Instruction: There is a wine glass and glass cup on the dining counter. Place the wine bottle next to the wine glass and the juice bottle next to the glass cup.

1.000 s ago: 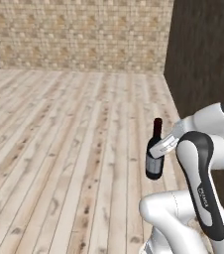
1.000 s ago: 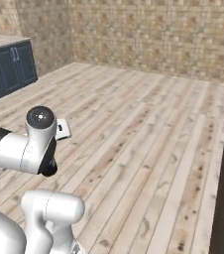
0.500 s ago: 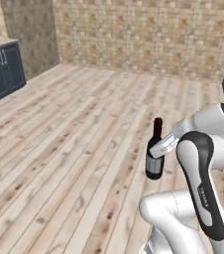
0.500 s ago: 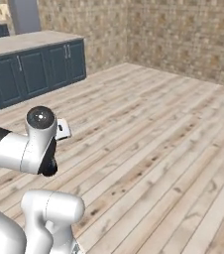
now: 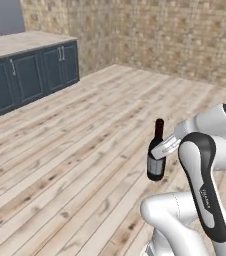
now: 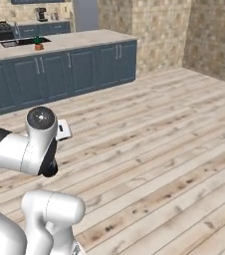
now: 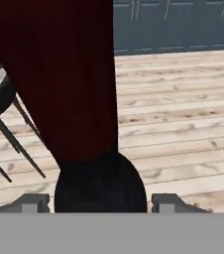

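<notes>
My gripper is shut on the wine bottle, a slim dark bottle with a dark red top and a greyish-white label. It hangs upright in front of my arm, well above the wooden floor. In the hand view the wine bottle looms close between the fingertips, its red neck stretching away from its black shoulder. In the right base view my arm hides the bottle, and a white part of the hand sticks out. The wine glass, glass cup, juice bottle and dining counter are out of view.
A blue cabinet run with a beige worktop stands at the left, and appears again as cabinets carrying a sink and a stove. Stone walls close the room. A dark round thin-legged frame is near the hand. Wooden floor stretches ahead.
The whole picture has swung sideways, so the base has turned: the blue cabinets have come into view. The arm keeps the same pose with the wine bottle still in its grip.
</notes>
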